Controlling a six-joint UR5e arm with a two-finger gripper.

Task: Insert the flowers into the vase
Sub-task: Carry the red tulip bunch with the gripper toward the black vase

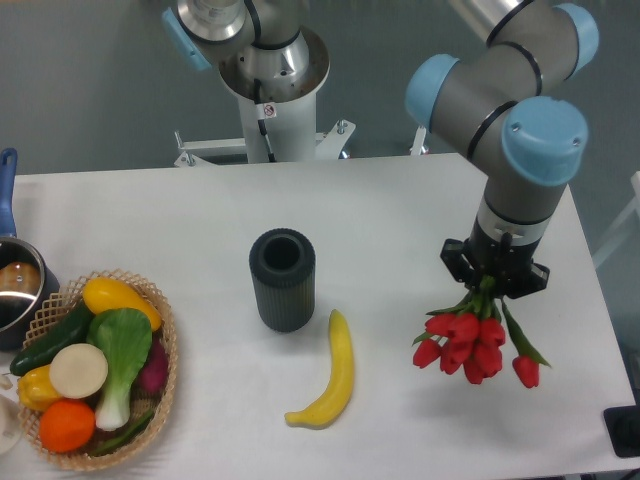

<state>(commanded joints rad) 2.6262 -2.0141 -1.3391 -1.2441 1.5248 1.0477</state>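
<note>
The vase (282,279) is a dark grey ribbed cylinder standing upright at the middle of the white table, mouth open and empty. The flowers (470,345) are a bunch of red tulips with green stems and leaves, hanging buds-down at the right of the table. My gripper (494,280) is shut on the stems and holds the bunch above the table, well to the right of the vase. The fingertips are hidden by the gripper body and the stems.
A yellow banana (332,375) lies just right of the vase, toward the front. A wicker basket (165,330) of vegetables and fruit sits at the front left. A steel pot (18,290) with a blue handle stands at the left edge. The robot base (270,75) is behind.
</note>
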